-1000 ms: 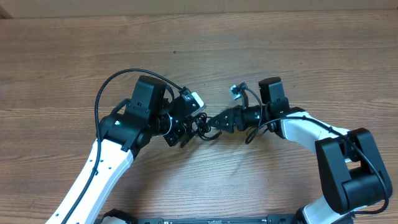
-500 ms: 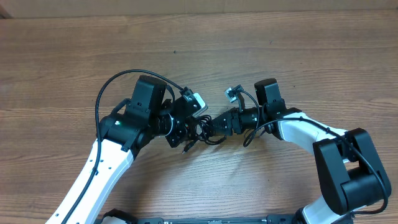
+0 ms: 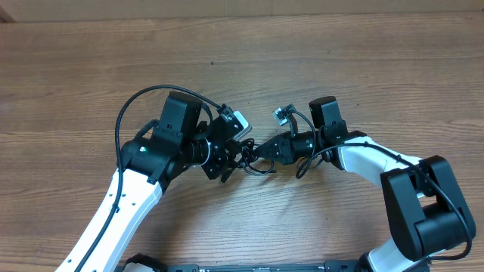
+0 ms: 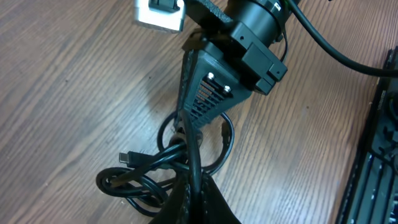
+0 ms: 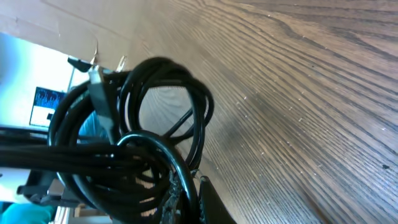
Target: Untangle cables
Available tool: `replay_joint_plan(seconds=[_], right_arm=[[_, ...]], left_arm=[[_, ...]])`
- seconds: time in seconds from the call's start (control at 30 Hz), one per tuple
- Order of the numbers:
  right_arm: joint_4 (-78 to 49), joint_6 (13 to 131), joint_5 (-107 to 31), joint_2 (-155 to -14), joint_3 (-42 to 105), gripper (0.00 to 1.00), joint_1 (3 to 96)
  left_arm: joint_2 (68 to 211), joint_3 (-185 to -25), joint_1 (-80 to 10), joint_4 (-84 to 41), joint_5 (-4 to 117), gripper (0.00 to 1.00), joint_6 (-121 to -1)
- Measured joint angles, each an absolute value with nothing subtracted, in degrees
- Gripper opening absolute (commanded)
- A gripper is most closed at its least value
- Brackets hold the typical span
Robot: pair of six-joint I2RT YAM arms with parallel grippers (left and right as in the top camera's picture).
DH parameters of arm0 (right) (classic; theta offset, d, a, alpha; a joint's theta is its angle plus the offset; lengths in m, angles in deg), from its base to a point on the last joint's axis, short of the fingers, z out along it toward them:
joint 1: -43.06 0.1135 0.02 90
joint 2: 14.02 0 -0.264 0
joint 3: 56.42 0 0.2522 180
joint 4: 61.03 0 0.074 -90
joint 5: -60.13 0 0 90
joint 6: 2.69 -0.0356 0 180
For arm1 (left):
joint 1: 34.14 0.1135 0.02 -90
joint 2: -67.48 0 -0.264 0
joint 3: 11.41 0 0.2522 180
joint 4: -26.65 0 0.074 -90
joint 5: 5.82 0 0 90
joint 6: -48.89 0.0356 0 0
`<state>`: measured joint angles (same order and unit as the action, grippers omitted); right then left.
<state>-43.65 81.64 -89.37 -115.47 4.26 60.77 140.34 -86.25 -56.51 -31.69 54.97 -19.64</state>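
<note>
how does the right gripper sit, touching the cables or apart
Touching. The left wrist view shows the right gripper pinched shut on a strand of the cables.

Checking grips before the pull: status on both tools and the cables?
Left tool shut on the cables. Right tool shut on a strand of the same bundle. Bundle coiled and tangled between them. No obstruction seen.

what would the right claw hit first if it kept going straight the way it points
The right claw is shut on the cables; pushing straight on, it would probably meet the left claw, which grips the same bundle just beyond. Depth is unclear.
</note>
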Motion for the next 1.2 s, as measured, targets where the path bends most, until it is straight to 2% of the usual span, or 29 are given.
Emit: replay_joint_plan(seconds=[0.13,0.5,0.67,0.9,1.2], right_arm=[[-43.6,76.0,-85.5,-115.5,4.3,0.04,60.8],[-43.6,47.9,-69.6,-115.5,4.3,0.04,61.3],[-42.3,39.7,-67.0,-115.4,4.3,0.04,61.3],[-35.5,34.8,-62.8,-115.4,4.3,0.04,61.4],[-33.4,33.9,-61.0,-115.4,4.3,0.04,61.4]], left_arm=[[140.3,-86.3,-56.5,-33.5,55.0,0.04,-20.1],[140.3,-86.3,-56.5,-37.6,55.0,0.04,-20.2],[140.3,-86.3,-56.5,-37.7,55.0,0.04,-20.2],[140.3,-86.2,-56.5,-37.9,55.0,0.04,-20.2],[140.3,-86.2,-56.5,-38.0,55.0,0.04,-20.2]])
